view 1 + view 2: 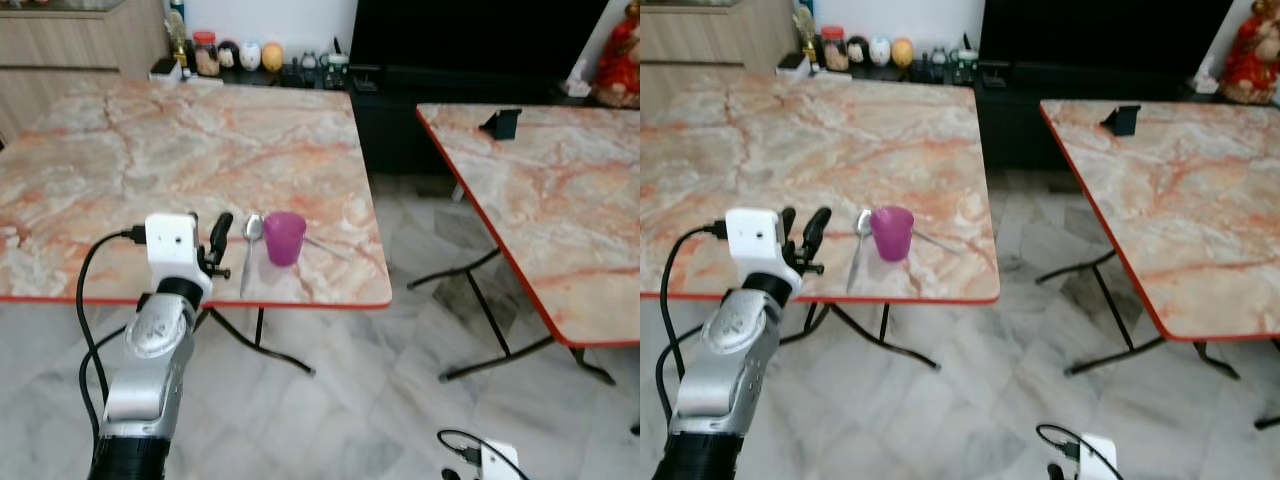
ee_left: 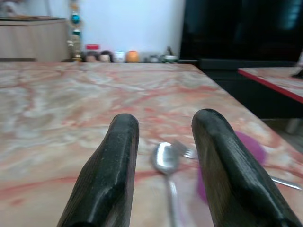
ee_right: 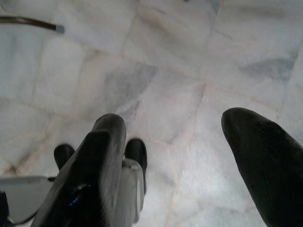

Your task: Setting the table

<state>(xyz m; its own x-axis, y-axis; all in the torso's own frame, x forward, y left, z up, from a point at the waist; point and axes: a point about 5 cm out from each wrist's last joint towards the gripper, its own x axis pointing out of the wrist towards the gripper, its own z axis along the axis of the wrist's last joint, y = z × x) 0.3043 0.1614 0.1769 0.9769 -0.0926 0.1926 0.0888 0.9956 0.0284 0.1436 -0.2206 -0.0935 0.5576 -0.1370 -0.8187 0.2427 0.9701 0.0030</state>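
Near the front edge of the marbled surface (image 1: pixel 150 150), the left gripper (image 1: pixel 803 228) hovers with its black fingers spread, holding nothing. Just beyond it lies a shiny metal spoon (image 1: pixel 250 245), then a translucent purple cup (image 1: pixel 284 238) standing upright, with a fork (image 1: pixel 325 245) behind it. Low over the pale tiled floor (image 3: pixel 170 71), the right gripper (image 3: pixel 180 142) hangs open.

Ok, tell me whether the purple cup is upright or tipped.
Upright: the purple cup stands on its base, mouth up, on the table beside the spoon.
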